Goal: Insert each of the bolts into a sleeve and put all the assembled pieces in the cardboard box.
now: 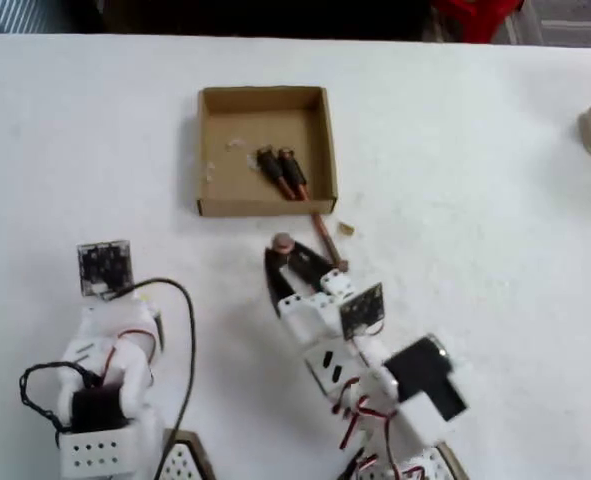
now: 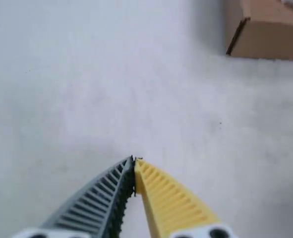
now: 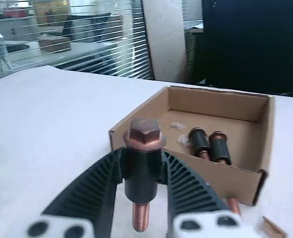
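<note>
Slipping is the main risk: the right fingers [image 3: 182, 184] are clamping the dark sleeve [image 3: 142, 174] by its sides only. The copper bolt [image 3: 144, 135] is standing upright through it, with its head sitting above the fingertips and its threaded end poking out below them. If the piece is being swung fast or tipped on the way, the bolt could be sliding out of the sleeve, since nothing seems to be locking the two together.

A second risk is lying just ahead of the fingertips. A loose bolt [image 1: 323, 238] is resting on the bench [image 1: 475, 150] between the fingers and the near wall of the cardboard box [image 3: 225, 173], with a small scrap [image 1: 346, 229] beside it. A low approach could be knocking that bolt away or catching the box wall and shoving the box. From above I cannot tell whether the loose bolt is touching one fingertip or only lying close to it.

Beyond the fingers, two assembled pieces [image 3: 209, 145] are lying side by side in the box, so a careless drop could be landing on them and bouncing out.

The left fingers [image 2: 117, 184] are pressing together tip to tip, holding nothing, hanging over bare bench with the box well ahead of them and off to one side.
</note>
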`<act>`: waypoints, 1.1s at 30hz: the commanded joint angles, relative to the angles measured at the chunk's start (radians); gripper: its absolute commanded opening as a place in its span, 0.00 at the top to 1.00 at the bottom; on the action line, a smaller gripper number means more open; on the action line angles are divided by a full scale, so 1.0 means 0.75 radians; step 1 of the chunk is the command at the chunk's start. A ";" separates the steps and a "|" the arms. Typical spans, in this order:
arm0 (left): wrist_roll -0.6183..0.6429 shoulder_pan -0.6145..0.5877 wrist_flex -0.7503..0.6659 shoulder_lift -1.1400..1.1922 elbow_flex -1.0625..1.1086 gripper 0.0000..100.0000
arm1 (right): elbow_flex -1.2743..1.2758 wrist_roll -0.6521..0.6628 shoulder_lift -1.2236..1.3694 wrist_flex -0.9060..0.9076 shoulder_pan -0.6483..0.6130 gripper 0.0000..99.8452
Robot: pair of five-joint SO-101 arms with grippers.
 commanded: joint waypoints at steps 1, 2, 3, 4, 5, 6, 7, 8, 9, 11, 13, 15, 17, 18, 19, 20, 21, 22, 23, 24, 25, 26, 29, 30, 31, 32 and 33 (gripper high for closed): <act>-0.094 -0.015 0.033 -0.007 -0.002 0.98 | 0.004 0.020 -0.273 0.197 0.099 0.98; -0.094 -0.015 0.033 -0.007 -0.002 0.98 | -0.002 0.020 -0.351 0.298 0.120 0.98; -0.094 -0.015 0.033 -0.007 -0.002 0.98 | -0.008 0.020 -0.433 0.408 0.136 0.98; -0.094 -0.015 0.035 -0.007 -0.002 0.98 | -0.025 0.020 -0.515 0.533 0.154 0.98; -0.094 -0.015 0.035 -0.007 -0.002 0.98 | -0.047 0.020 -0.602 0.670 0.173 0.98; -0.094 -0.015 0.045 -0.007 -0.002 0.98 | -0.074 0.020 -0.690 0.823 0.193 0.98; -0.094 -0.015 0.061 -0.007 -0.002 0.98 | -0.106 0.020 -0.778 0.987 0.214 0.98; -0.094 -0.015 0.070 -0.007 -0.002 0.98 | -0.141 0.020 -0.866 1.151 0.234 0.98; -0.098 -0.015 0.072 -0.007 -0.002 0.98 | -0.178 0.023 -0.948 1.308 0.251 0.98; -0.100 -0.017 0.072 -0.007 -0.002 0.98 | -0.252 0.023 -1.104 1.599 0.277 0.98; -0.102 -0.019 0.076 -0.007 -0.002 0.98 | -0.319 0.023 -1.247 1.848 0.294 0.98; -0.104 -0.021 0.082 -0.007 -0.002 0.98 | -0.374 0.023 -1.366 2.028 0.298 0.98; -0.104 -0.021 0.084 -0.007 -0.002 0.98 | -0.432 0.023 -1.464 2.165 0.298 0.98; -0.104 -0.021 0.088 -0.007 -0.002 0.98 | -0.462 0.025 -1.503 2.223 0.300 0.98; -0.104 -0.021 0.088 -0.007 -0.002 0.98 | -0.497 0.025 -1.531 2.276 0.300 0.98; -0.104 -0.021 0.088 -0.007 -0.002 0.98 | -0.534 0.029 -1.550 2.327 0.300 0.98; -0.104 -0.021 0.088 -0.007 -0.002 0.98 | -0.577 0.055 -1.556 2.378 0.300 0.98; -0.104 -0.024 0.088 -0.007 -0.002 0.98 | -0.622 0.102 -1.554 2.433 0.300 0.98; -0.104 -0.024 0.088 -0.007 -0.002 0.98 | -0.673 0.160 -1.546 2.497 0.300 0.98; -0.104 -0.024 0.088 -0.007 -0.002 0.98 | -0.726 0.215 -1.533 2.564 0.300 0.98; -0.104 -0.024 0.088 -0.007 -0.002 0.98 | -0.779 0.260 -1.515 2.628 0.300 0.98; -0.104 -0.024 0.088 -0.007 -0.002 0.98 | -0.839 0.297 -1.490 2.695 0.300 0.98; -0.104 -0.024 0.088 -0.007 -0.002 0.98 | -1.025 0.338 -1.386 2.863 0.300 0.98; -0.104 -0.024 0.088 -0.007 -0.002 0.98 | -1.088 0.338 -1.339 2.906 0.302 0.98; -0.104 -0.024 0.088 -0.007 -0.002 0.98 | -1.154 0.338 -1.288 2.947 0.302 0.98; -0.104 -0.024 0.088 -0.007 -0.002 0.98 | -1.217 0.338 -1.235 2.984 0.310 0.98; -0.104 -0.024 0.088 -0.007 -0.002 0.98 | -1.283 0.336 -1.175 3.014 0.318 0.98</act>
